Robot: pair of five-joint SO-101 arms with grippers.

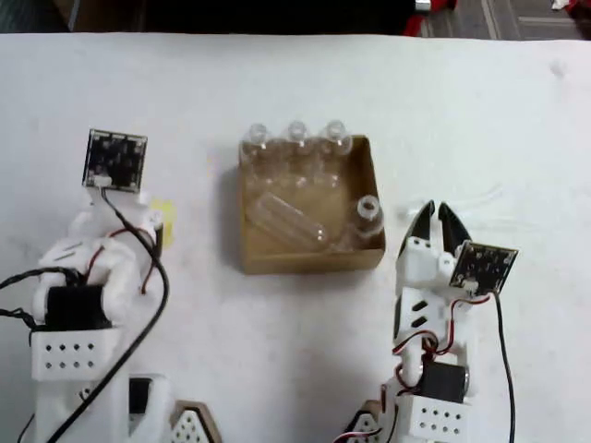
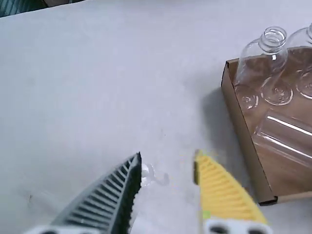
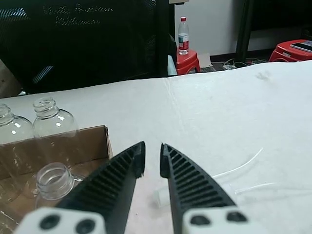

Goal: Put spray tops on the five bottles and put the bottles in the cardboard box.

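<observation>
The cardboard box [image 1: 309, 259] sits mid-table. Inside, three clear uncapped bottles [image 1: 297, 138] stand along its far wall, one bottle [image 1: 291, 220] lies on its side, and one more [image 1: 367, 210] stands in the near right corner. None carries a spray top. My left gripper [image 2: 168, 163] is open over bare table left of the box [image 2: 243, 131], with a small clear piece [image 2: 148, 174] lying between its black and yellow fingers. Just right of the box, my right gripper [image 1: 437, 214] [image 3: 152, 155] points away from me, slightly open and empty.
Thin clear tubes [image 3: 239, 169] lie on the table beyond the right gripper. The white table [image 1: 462, 101] stretches on past the box and to both sides. A dark room with red stools [image 3: 187, 58] lies past the far edge.
</observation>
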